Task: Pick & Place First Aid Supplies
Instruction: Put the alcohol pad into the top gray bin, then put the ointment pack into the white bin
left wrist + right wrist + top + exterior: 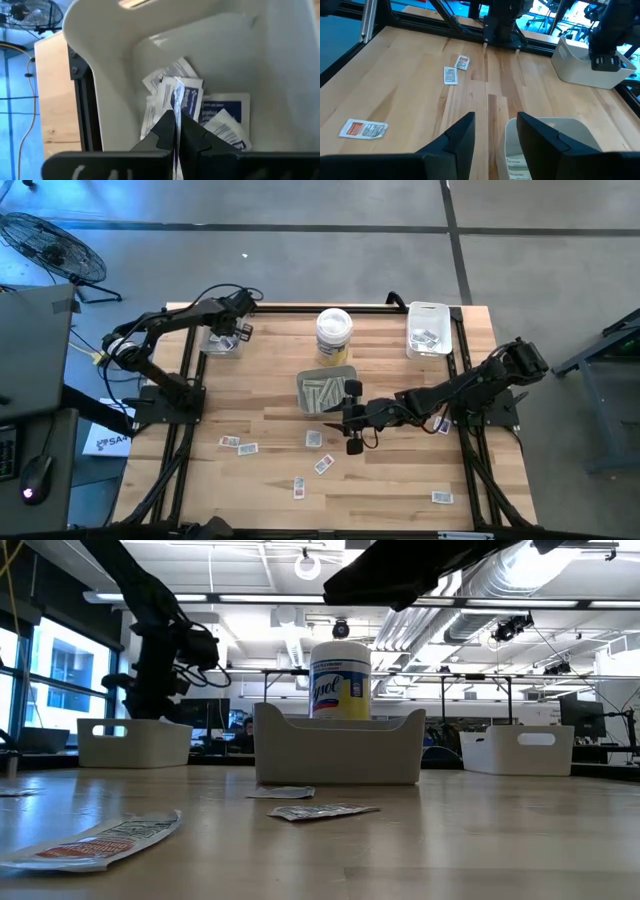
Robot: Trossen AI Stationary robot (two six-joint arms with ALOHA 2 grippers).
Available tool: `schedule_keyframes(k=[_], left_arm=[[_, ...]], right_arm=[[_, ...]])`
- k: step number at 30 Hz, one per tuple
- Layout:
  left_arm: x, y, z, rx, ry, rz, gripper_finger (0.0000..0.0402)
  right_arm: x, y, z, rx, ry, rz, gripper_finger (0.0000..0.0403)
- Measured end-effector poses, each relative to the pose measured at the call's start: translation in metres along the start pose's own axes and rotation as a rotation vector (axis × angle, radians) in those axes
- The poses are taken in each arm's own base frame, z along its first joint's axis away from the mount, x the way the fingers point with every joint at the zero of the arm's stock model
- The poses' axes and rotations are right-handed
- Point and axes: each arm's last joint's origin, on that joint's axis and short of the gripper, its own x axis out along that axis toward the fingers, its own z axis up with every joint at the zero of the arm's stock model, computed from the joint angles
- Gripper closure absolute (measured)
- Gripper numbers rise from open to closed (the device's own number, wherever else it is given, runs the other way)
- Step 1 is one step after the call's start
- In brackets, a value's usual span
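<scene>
One packet (176, 107) pinched in closed left gripper (176, 145) jaws over 10 o'clock tray (100, 65). Release due next. Right gripper (495, 135) open, empty, mid-bench; loose packets (240, 445) at 6 o'clock.

Both arms are matte black, built from chunky jointed segments with rounded housings at the joints. The left arm (165, 330) has a yellow cable and some pale wiring bunched by its shoulder, plus thin black cable looping over the forearm. The right arm (470, 385) shows a bit of black wiring near its base. The right gripper (492, 137) has two flat, wide black fingers with angular bevelled edges.
</scene>
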Motion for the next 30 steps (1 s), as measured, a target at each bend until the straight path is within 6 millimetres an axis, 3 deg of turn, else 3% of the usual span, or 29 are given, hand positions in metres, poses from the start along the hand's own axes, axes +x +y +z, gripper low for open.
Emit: schedule_keyframes(k=[11, 18, 25, 30], left_arm=[[0.000, -0.001, 0.002, 0.021, -0.017, -0.005, 0.0301], [-0.005, -0.002, 0.002, 0.140, 0.042, -0.116, 0.0304], [-0.051, 0.008, 0.009, 0.125, -0.042, -0.174, 0.0344], [-0.101, 0.004, -0.013, 0.231, -0.169, -0.393, 0.0377]], right_arm=[[0.000, -0.005, 0.000, 0.055, 0.004, -0.160, 0.0263], [0.000, -0.003, 0.000, 0.040, 0.002, -0.094, 0.0263], [0.000, -0.003, 0.001, 0.000, -0.005, -0.094, 0.0263], [0.000, -0.003, 0.001, 0.002, -0.007, -0.092, 0.0263]])
